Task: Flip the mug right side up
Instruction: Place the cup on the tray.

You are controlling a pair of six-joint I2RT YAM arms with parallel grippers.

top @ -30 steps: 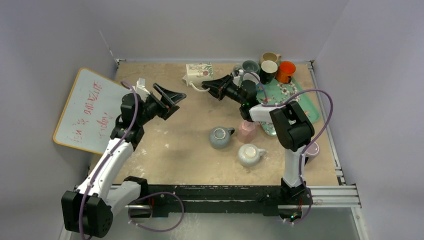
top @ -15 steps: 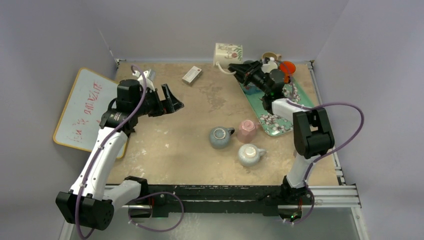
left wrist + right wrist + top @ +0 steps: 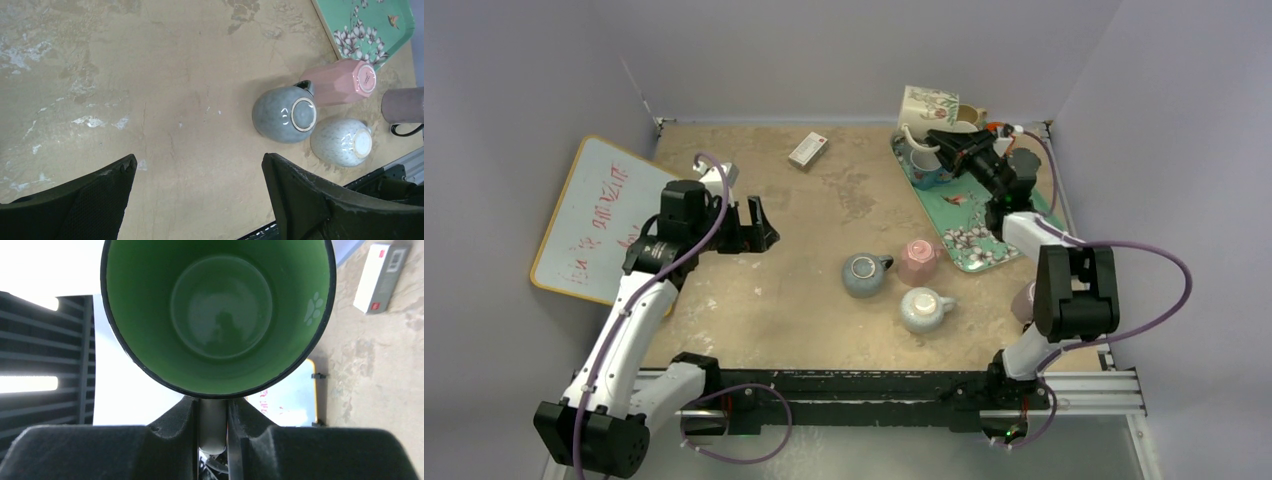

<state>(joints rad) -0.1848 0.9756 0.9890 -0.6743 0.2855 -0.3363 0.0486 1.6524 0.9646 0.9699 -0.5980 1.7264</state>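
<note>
Right end effector (image 3: 934,139) has swung the floral mug (image 3: 930,104) off the desk (image 3: 804,300) to above the tray's (image 3: 961,208) far end, pinching its handle; airborne, not yet set upright. Left end effector (image 3: 760,222) has spread wide over the desk, grey mug (image 3: 283,114) bottom-up ahead.

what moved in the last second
The right pincer, shut on the handle of the floral mug, carried it rightward along the far edge to above the tray. The left pincer, open, tipped downward. The grey mug, pink mug and speckled mug stayed put.
</note>
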